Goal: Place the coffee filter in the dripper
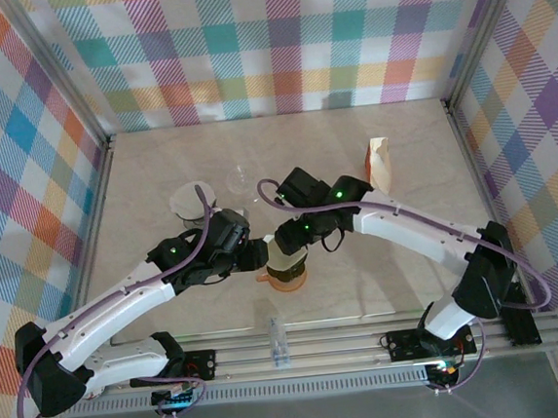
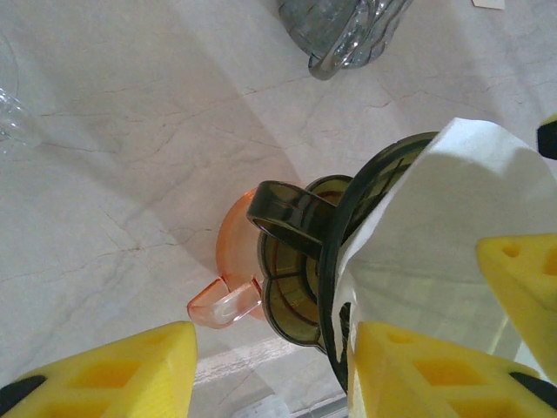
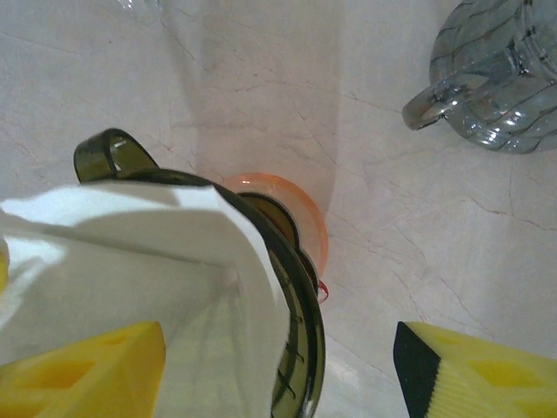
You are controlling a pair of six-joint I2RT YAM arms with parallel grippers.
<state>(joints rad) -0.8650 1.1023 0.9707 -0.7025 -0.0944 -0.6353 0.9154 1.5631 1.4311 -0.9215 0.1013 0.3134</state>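
Got the white paper filter (image 3: pixel 130 252) sitting inside the dark dripper (image 3: pixel 300 305) on the orange cup (image 2: pixel 228 252), left gripper (image 2: pixel 274 348) half shut astride the dripper's rim, right gripper (image 3: pixel 278 348) spread open and holding nothing; looks feather-light, floppy, easily creased, so best pinched gently at its top edge.

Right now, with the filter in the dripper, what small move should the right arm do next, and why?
Probably lift the right fingers straight up. They stand open, one over the white filter, one outside the rim of the dripper, and the filter already sits inside, so a sideways pull might drag it out.
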